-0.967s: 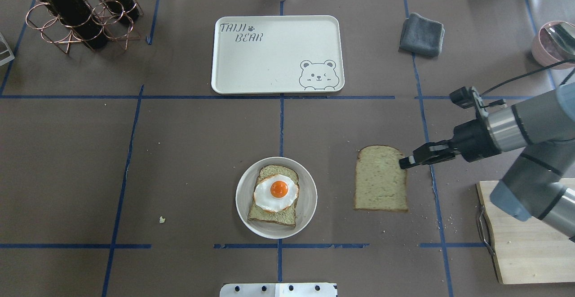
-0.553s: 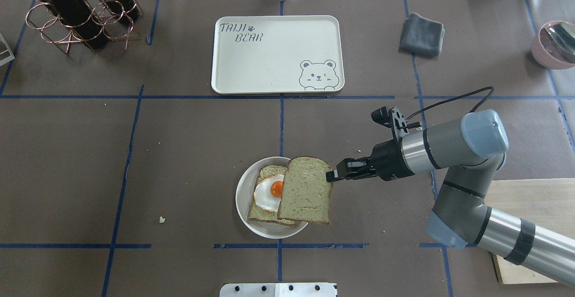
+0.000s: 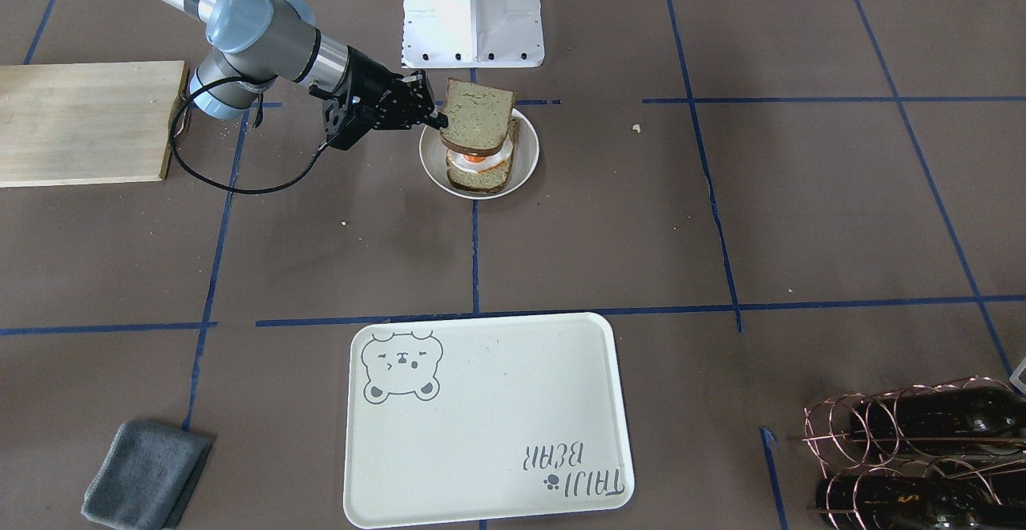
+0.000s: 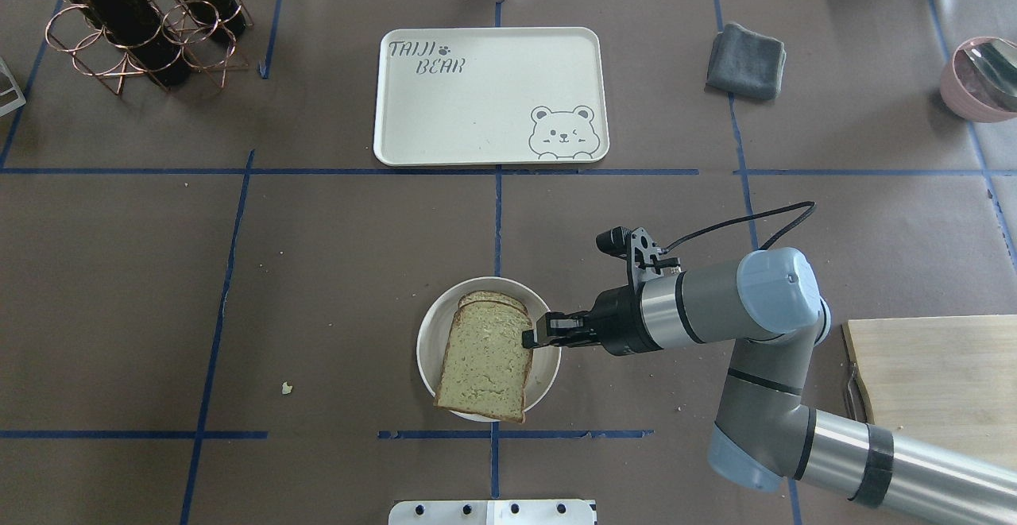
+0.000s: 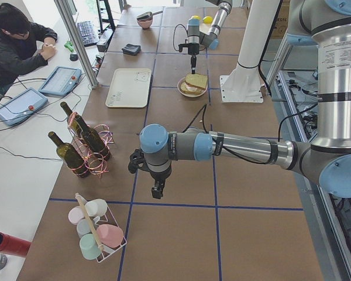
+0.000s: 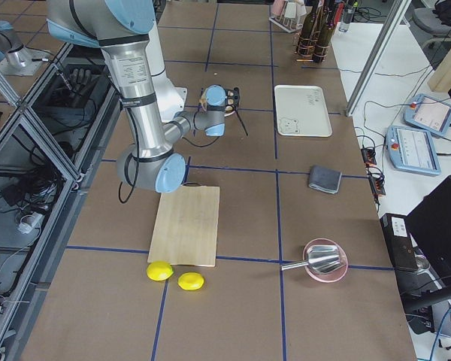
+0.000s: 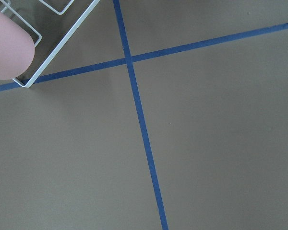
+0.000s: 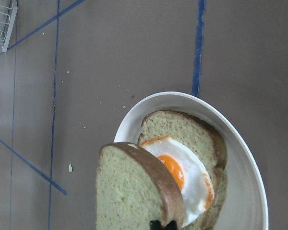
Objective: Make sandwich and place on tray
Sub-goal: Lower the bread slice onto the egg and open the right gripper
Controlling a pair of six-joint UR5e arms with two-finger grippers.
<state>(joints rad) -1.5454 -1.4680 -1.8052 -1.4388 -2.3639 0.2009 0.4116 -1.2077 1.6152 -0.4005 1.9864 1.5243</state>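
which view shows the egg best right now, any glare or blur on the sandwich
Right wrist view: top slice and egg crisp, no glare. Overhead view: even soft light, but the slice hides the egg. Front-facing view: sharp, egg only a sliver beneath the slice. Side views: sandwich too small for detail.

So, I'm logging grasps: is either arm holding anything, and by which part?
The right gripper pinches the greenish-tan, dark-crusted square bread slice by its side crust, over the white-and-orange fried egg. The left gripper is open and holds nothing.
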